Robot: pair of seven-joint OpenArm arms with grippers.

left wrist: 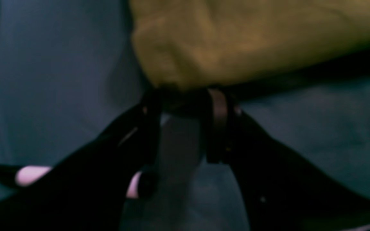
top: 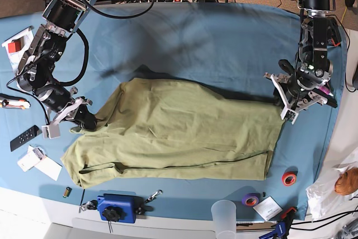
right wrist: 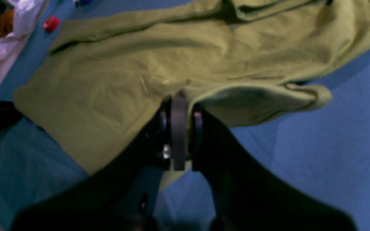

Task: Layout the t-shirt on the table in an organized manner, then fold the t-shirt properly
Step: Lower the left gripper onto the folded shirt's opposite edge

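The olive-green t-shirt (top: 184,132) lies spread across the teal-blue table (top: 212,43), with folds along its near edge. At the shirt's left edge, my right gripper (top: 84,120) is shut on a pinch of the fabric. In the right wrist view the cloth (right wrist: 124,64) bunches at the closed right gripper (right wrist: 180,102). My left gripper (top: 285,104) is at the shirt's right edge. In the left wrist view, the left gripper (left wrist: 185,102) is open, with bare table (left wrist: 43,80) showing in the gap. The shirt's edge (left wrist: 236,41) lies just beyond the fingertips.
A red tape roll (top: 288,178), a purple tape roll (top: 250,199) and a clear cup (top: 224,215) sit near the front right. A blue tool (top: 116,208) is at the front edge. A black remote (top: 24,137) and white cards (top: 39,163) lie at the left.
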